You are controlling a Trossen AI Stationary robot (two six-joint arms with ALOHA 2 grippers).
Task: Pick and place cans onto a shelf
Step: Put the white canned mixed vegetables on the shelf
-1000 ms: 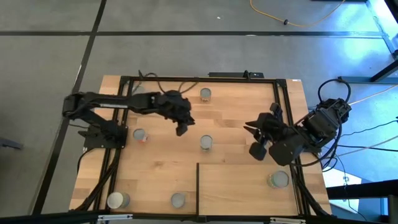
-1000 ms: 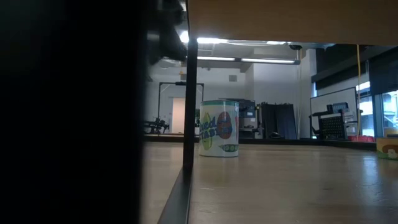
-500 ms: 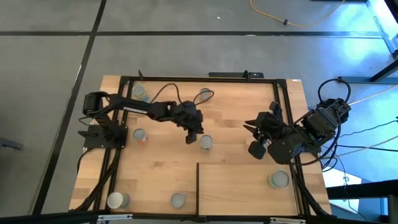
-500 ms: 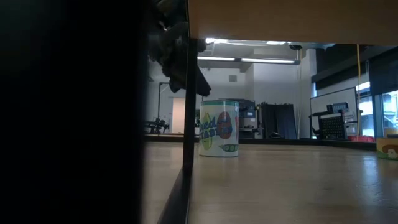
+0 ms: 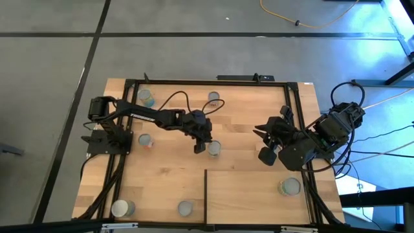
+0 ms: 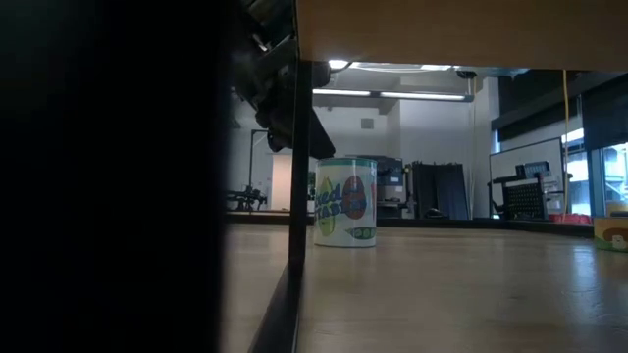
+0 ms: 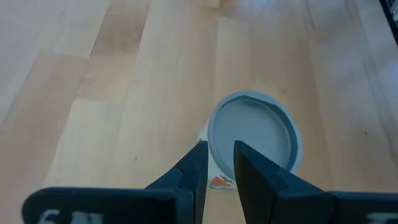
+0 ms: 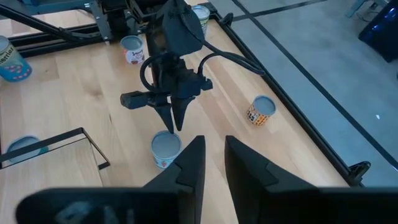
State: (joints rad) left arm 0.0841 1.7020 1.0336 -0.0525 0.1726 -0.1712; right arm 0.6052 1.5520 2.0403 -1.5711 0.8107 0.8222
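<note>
While the left gripper (image 5: 198, 147) hovers over a can (image 5: 214, 148), fingers barely parted (holding nothing).

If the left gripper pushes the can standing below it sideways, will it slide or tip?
The can stands upright on smooth wood and looks squat, so it would probably slide. A push high near its top might tip it; then it would likely roll. The left gripper hangs above it.

left claw (image 8: 173, 122) above can (image 8: 165, 149)
</note>
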